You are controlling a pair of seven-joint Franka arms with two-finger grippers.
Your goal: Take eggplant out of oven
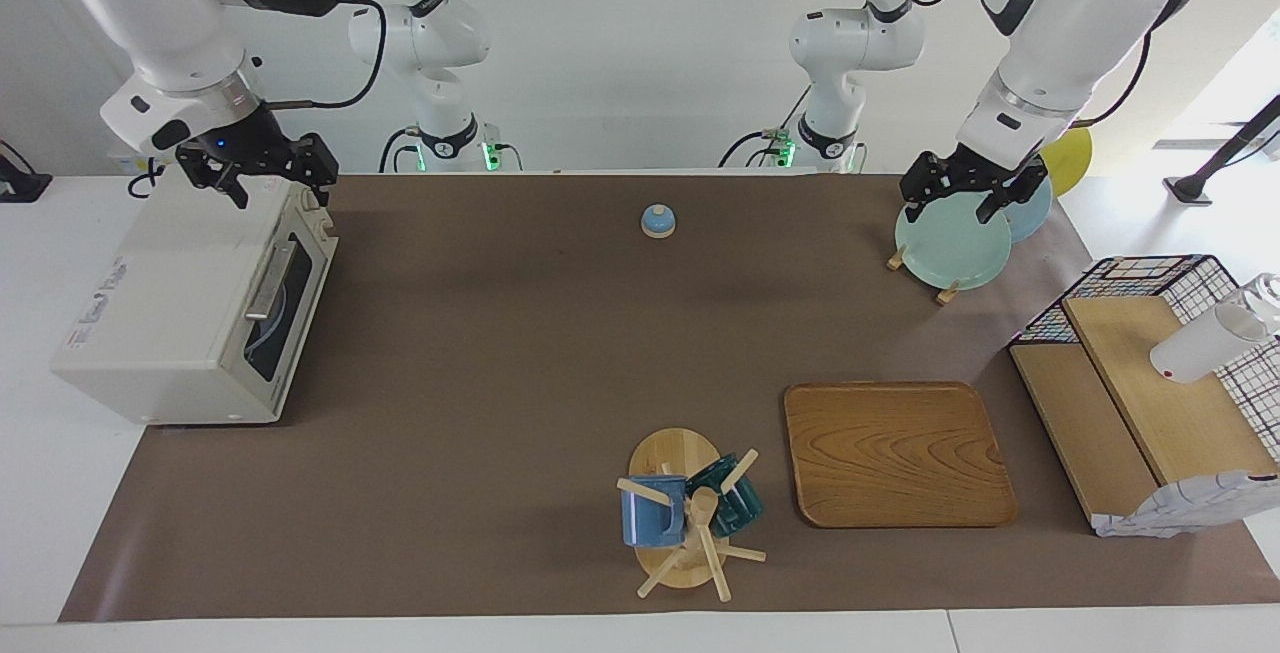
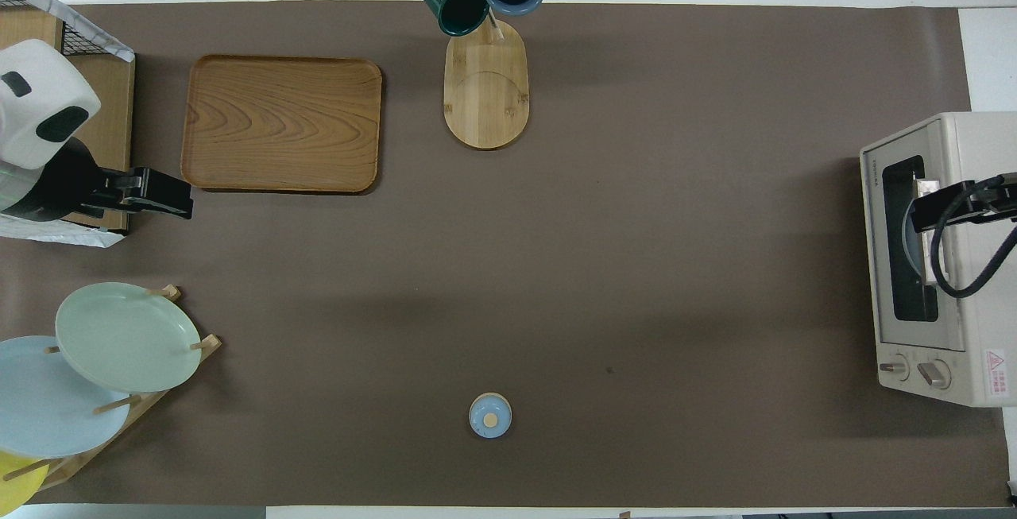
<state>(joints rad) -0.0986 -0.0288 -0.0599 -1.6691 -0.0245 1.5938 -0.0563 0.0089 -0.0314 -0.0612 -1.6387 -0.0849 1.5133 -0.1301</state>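
Overhead, the oven (image 2: 945, 257) shows its knobs, unseen from the facing view; both grippers' jaws open, empty; eggplant hidden.

The middle of the table (image 1: 520, 353) lies bare, giving wide passage toward the oven (image 1: 190, 313) at the right arm's end. Its shut glass door (image 1: 285, 298) bars the inside. A small blue bell (image 1: 658, 221) stands near the robots' edge; the mug tree (image 1: 680, 513) and wooden tray (image 1: 895, 453) crowd the edge farthest from the robots.
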